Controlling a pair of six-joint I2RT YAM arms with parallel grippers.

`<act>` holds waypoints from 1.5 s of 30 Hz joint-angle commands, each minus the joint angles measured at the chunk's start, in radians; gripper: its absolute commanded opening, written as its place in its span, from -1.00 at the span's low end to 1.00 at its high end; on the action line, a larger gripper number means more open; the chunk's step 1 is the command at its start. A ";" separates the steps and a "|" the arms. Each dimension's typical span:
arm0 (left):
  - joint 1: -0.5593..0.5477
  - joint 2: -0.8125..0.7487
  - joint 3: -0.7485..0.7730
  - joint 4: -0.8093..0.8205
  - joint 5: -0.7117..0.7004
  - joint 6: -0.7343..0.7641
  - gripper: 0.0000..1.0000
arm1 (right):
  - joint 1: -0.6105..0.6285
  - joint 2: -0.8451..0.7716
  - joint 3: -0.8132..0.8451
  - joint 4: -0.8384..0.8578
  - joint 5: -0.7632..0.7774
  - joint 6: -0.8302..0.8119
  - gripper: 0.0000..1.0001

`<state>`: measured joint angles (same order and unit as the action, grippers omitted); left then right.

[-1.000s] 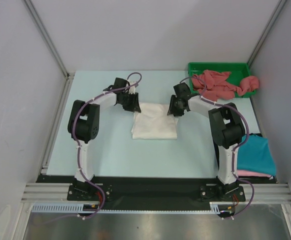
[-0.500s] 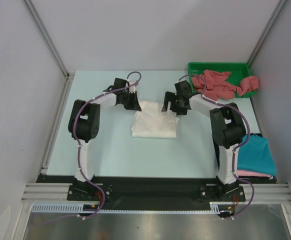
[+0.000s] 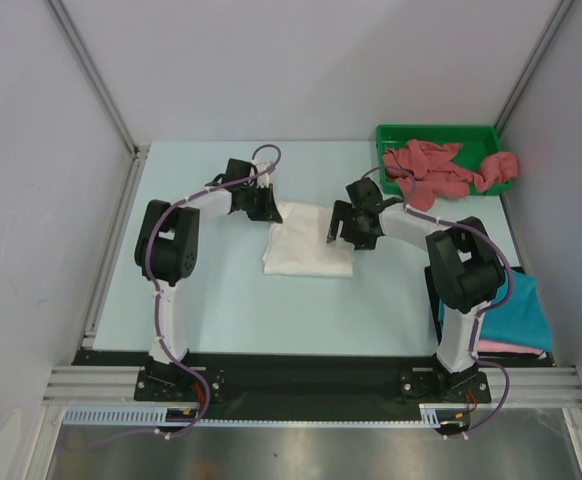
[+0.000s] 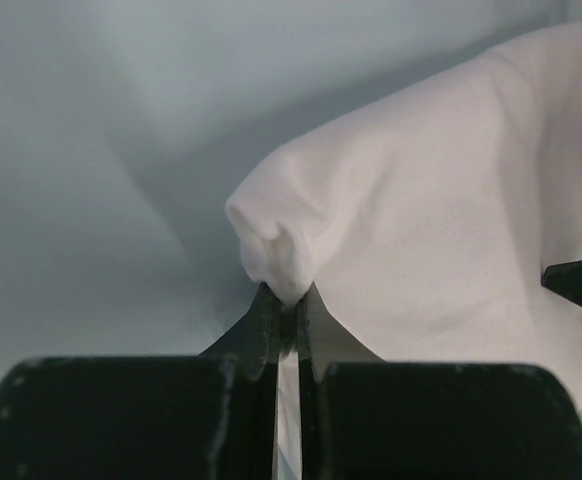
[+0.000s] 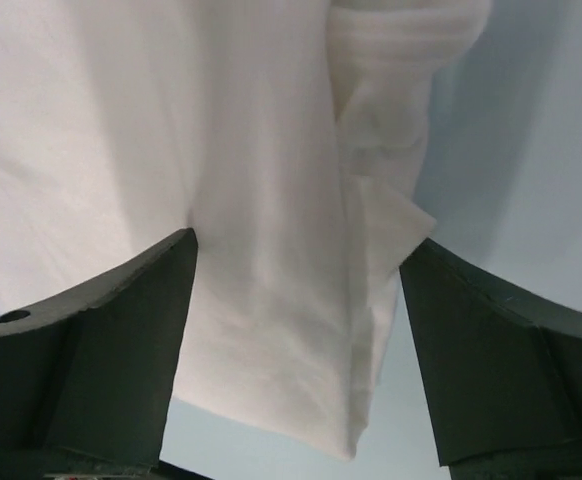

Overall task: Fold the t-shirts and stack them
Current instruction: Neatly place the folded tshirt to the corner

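Pale blue table (image 3: 221, 290) carries everything I can see.

The white shirt (image 3: 306, 250) lies folded to a rough rectangle near the table's middle, a little toward the far edge.

A green tray (image 3: 436, 130) sits in the far right corner. The red shirts (image 3: 436, 170) are heaped in it, one spilling over its right end.

The teal shirt (image 3: 516, 310) lies folded at the right edge, close to the near right corner and partly behind the right arm (image 3: 461, 270). The pink shirt (image 3: 506, 347) shows only as a strip under the teal one's near side.

My left gripper (image 4: 289, 305) is at the white shirt's far left corner. Its jaws are pressed together on a nub of white cloth, which bunches into a small peak past the tips.

My right gripper (image 5: 298, 250) is over the white shirt's right edge, about midway along it. Its jaws stand wide, one finger on either side of the layered edge, with nothing gripped. I cannot tell whether the tips touch the cloth.
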<state>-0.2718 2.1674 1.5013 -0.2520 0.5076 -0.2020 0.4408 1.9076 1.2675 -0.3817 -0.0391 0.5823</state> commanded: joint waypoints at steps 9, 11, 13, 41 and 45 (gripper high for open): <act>0.013 -0.095 -0.004 -0.056 -0.049 0.036 0.86 | -0.020 0.076 0.102 -0.054 -0.061 -0.131 -1.00; 0.022 -0.124 0.003 -0.085 -0.058 0.062 1.00 | -0.017 0.052 0.127 -0.137 -0.080 -0.221 -1.00; 0.032 -0.161 0.013 -0.110 -0.063 0.091 0.99 | -0.004 0.022 0.147 -0.237 -0.074 -0.304 -1.00; 0.126 -0.389 0.224 -0.343 -0.113 0.375 0.99 | 0.041 -0.496 -0.092 -0.882 0.468 -0.674 -1.00; 0.126 -0.374 0.235 -0.340 -0.100 0.372 1.00 | 0.041 -0.623 -0.093 -0.950 0.570 -0.642 -1.00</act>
<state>-0.1524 1.8229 1.6848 -0.5987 0.3954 0.1513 0.4801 1.3899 1.1530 -1.2381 0.3988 -0.0669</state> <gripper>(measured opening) 0.996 0.052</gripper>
